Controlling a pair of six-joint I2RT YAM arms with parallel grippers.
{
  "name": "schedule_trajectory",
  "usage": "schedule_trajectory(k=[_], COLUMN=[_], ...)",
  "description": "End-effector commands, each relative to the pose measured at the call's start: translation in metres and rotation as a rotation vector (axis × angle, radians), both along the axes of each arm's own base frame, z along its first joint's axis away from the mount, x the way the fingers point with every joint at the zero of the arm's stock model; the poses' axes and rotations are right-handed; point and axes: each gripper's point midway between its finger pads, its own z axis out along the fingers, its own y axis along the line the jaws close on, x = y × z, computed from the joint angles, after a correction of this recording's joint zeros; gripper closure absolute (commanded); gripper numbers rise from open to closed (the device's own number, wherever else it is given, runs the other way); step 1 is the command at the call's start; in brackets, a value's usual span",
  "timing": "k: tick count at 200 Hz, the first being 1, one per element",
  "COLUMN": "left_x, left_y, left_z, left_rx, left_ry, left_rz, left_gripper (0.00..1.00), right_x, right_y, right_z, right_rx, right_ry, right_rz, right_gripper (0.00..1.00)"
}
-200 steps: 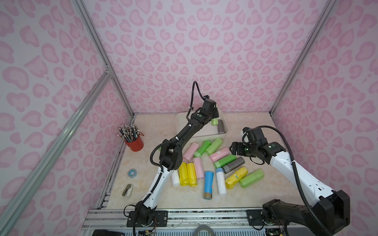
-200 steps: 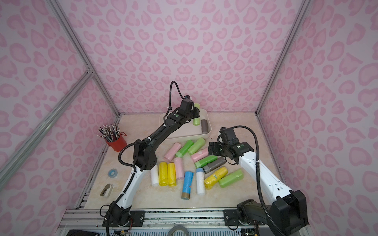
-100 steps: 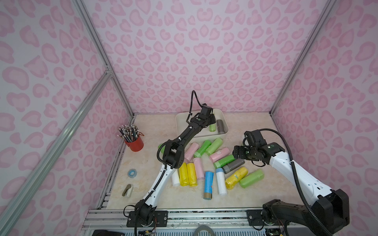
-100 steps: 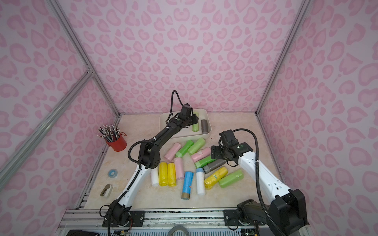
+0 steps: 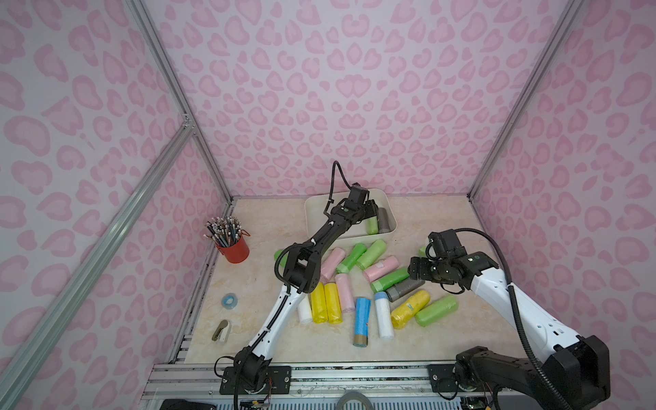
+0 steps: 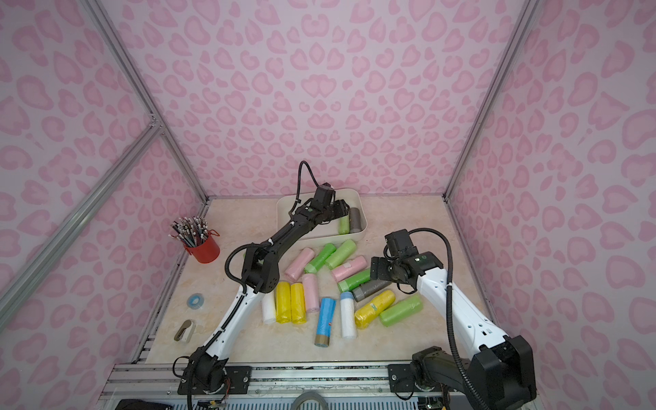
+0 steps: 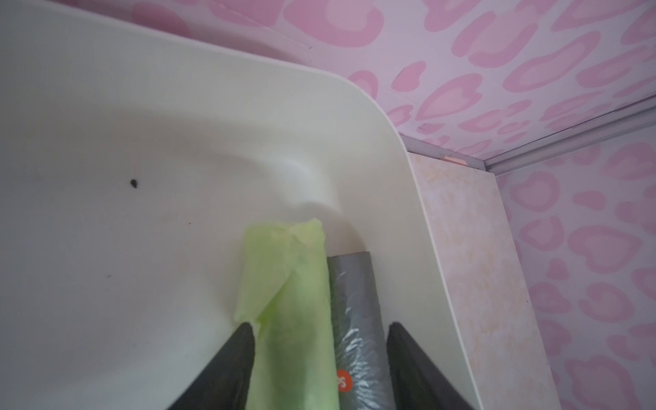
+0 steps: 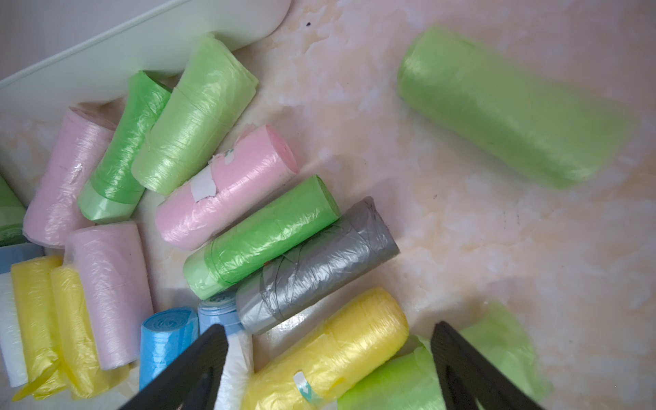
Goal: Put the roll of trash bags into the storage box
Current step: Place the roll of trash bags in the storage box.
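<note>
Cell walls: pink heart-print. Surface (image 5: 269, 227): beige, marbled.

Task item: a pale green roll (image 7: 294, 301) lies flat on the floor of the storage box (image 5: 314, 213), which sits just above centre in both top views. The roll is along the box's right-hand side in those views, close beside a grey roll (image 7: 355, 301) that lies against the wall. The film is thin, crinkled and translucent. One loose flap is peeled back at the far end, so the wrap is soft and partly unwound.

Left gripper (image 5: 371, 209): low inside the box. Its fingers (image 7: 234, 362) stand apart, straddling both rolls. One finger is at the green roll's flank, the other on the far side of the grey one. Nothing is clamped.

Step, by my reading: release of this roll into the box, about done. The next move calls for a straight lift clear of the rim, so that no finger catches the loose flap.

Right gripper (image 5: 413, 271): right of centre, over the pile of loose rolls on the surface. Its fingers (image 8: 198, 362) are spread wide and empty, above a yellow roll (image 8: 319, 355). Many rolls are left outside the box.

Red pencil cup (image 5: 236, 248): left of centre, well apart.
</note>
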Motion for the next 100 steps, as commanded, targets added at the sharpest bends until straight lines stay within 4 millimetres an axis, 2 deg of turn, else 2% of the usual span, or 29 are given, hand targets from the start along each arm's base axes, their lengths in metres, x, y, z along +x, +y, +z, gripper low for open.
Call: schedule_trajectory(k=[1,28,63,72,84,87,99,100], left_x=[0.001,-0.003,-0.006,-0.007,-0.010,-0.010,-0.013,-0.013], left_y=[-0.010,-0.012,-0.011,-0.010,-0.010,-0.010,-0.008,-0.008], left_z=[0.025,0.044,0.066,0.071,0.079,0.081,0.090,0.091], left_rx=[-0.028,-0.020,-0.020,-0.016,-0.016,-0.016,-0.008,-0.007], left_ry=[-0.065,-0.100,-0.127,-0.133,-0.138,-0.141,-0.150,-0.150], left_rz=[-0.036,-0.058,-0.071,-0.072,-0.079,-0.082,-0.087,-0.087], left_gripper=[0.27,0.11,0.05,0.00,0.00,0.00,0.00,0.00], right_x=[-0.005,-0.002,0.009,0.003,0.008,0.008,0.010,0.012], right_y=[-0.010,-0.024,-0.033,-0.040,-0.048,-0.048,-0.048,-0.054], right_z=[-0.004,-0.003,0.002,-0.002,-0.003,-0.011,-0.016,-0.015], right_rx=[-0.013,-0.014,-0.005,-0.047,-0.096,-0.108,-0.118,-0.159], right_ry=[0.024,0.028,0.037,0.078,0.078,0.115,0.144,0.132], right_rz=[-0.024,-0.074,-0.132,-0.143,-0.151,-0.152,-0.152,-0.150], right_gripper=[0.08,0.08,0.08,0.09,0.09,0.09,0.09,0.09])
